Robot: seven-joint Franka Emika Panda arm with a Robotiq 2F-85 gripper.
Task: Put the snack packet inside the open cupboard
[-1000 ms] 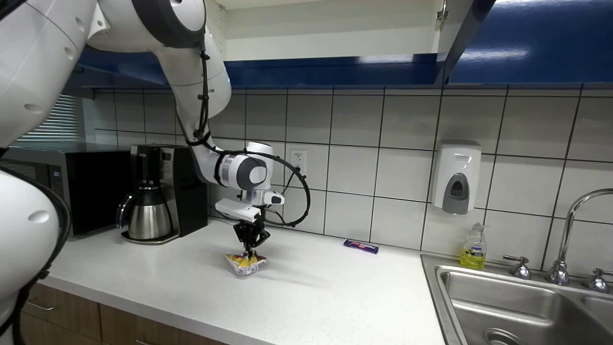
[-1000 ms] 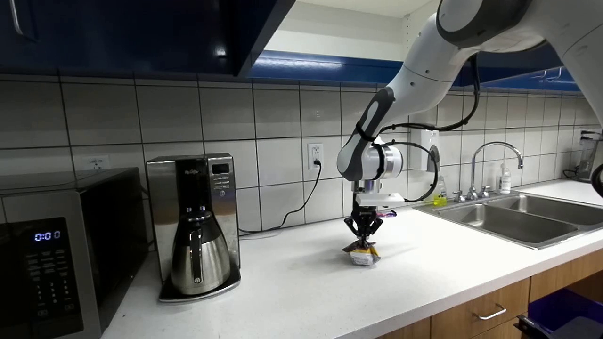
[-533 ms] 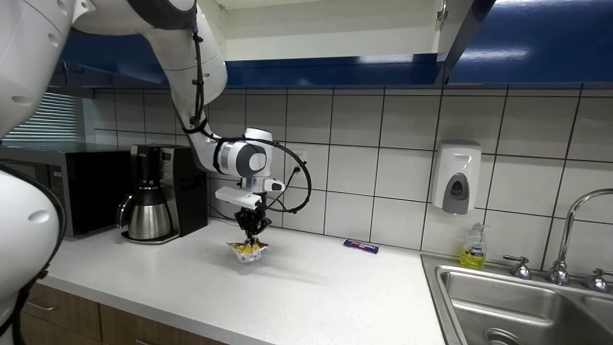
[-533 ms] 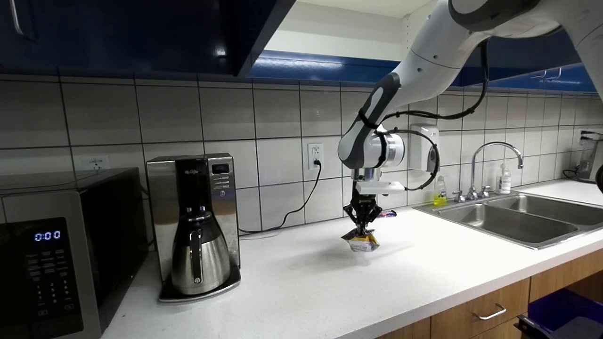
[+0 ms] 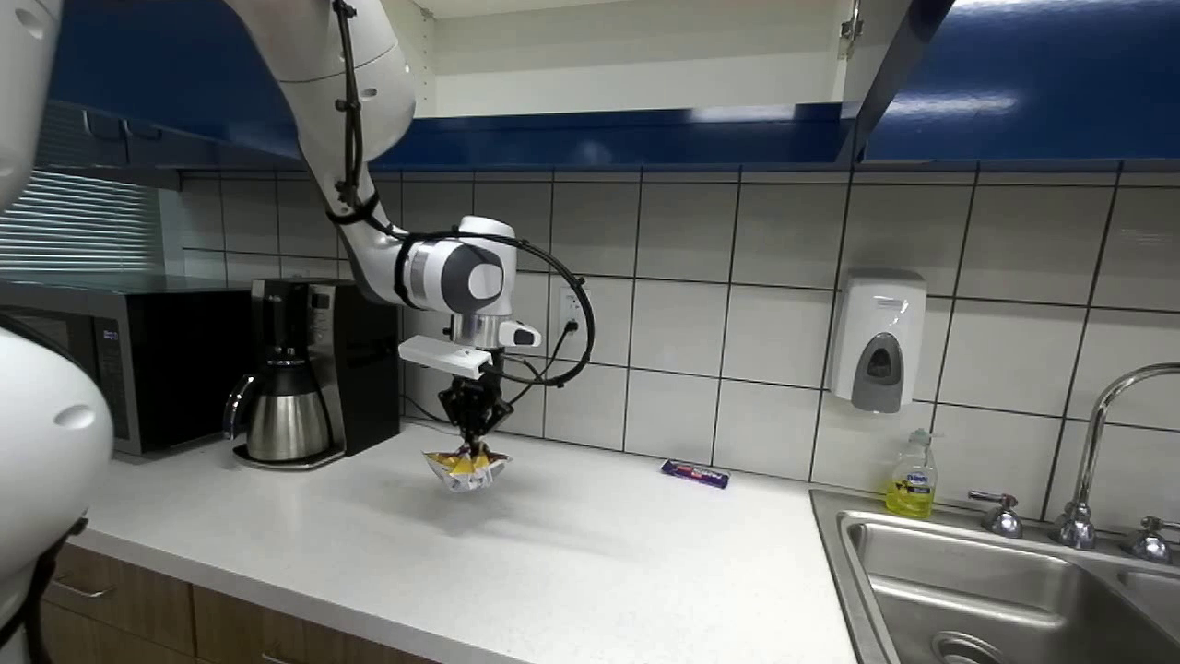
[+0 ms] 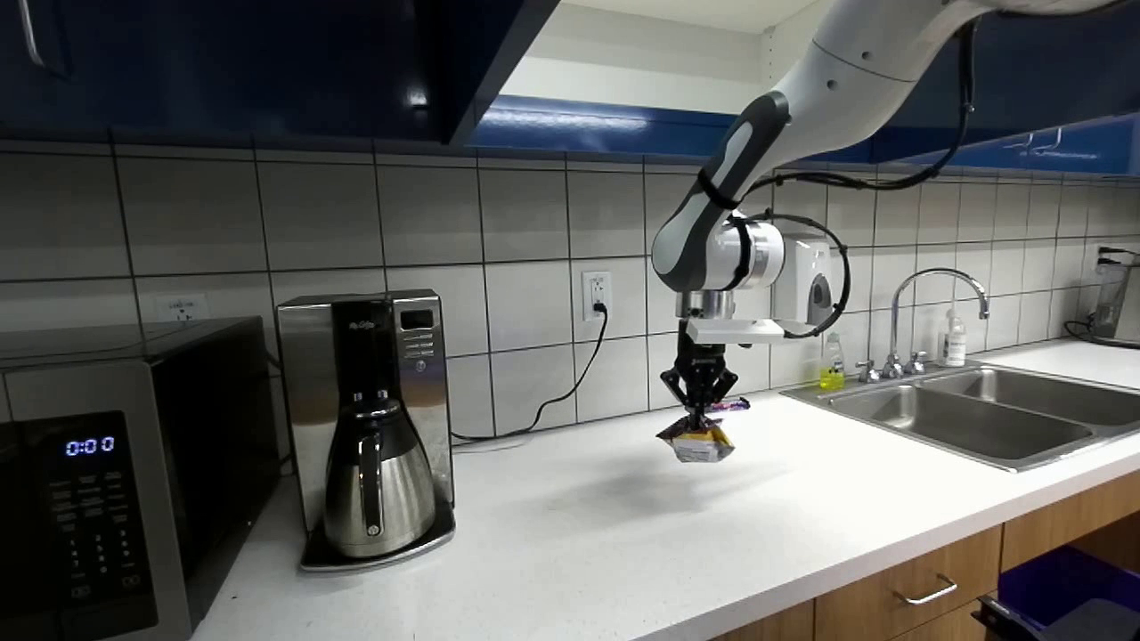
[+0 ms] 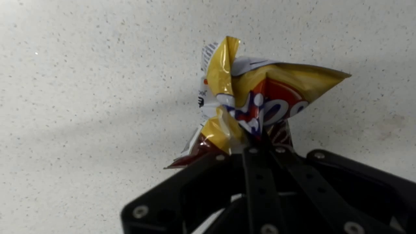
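Observation:
The snack packet, crumpled yellow foil with white, red and dark brown parts, shows in both exterior views (image 5: 466, 472) (image 6: 701, 445). My gripper (image 5: 474, 447) points straight down and is shut on the packet's top middle, pinching it into folds. The packet hangs above the white counter, with a shadow below it. In the wrist view the packet (image 7: 279, 76) spreads out beyond the fingertips, which are partly buried in the foil. The open cupboard shows in both exterior views, with a white interior and a blue bottom edge (image 5: 636, 136) (image 6: 614, 125), well above the gripper.
A blue cupboard door (image 5: 1023, 83) stands swung open at the right; another dark blue door (image 6: 267, 71) juts out. A coffee maker (image 6: 365, 436) and microwave (image 6: 89, 481) stand on the counter. A purple wrapper (image 5: 695, 474) lies near the wall. Soap bottle (image 5: 912, 480), sink (image 5: 830, 526).
My gripper has risen with the packet held in it, lifting it from at or near the counter surface. It has also shifted slightly sideways. The grip looks the same.

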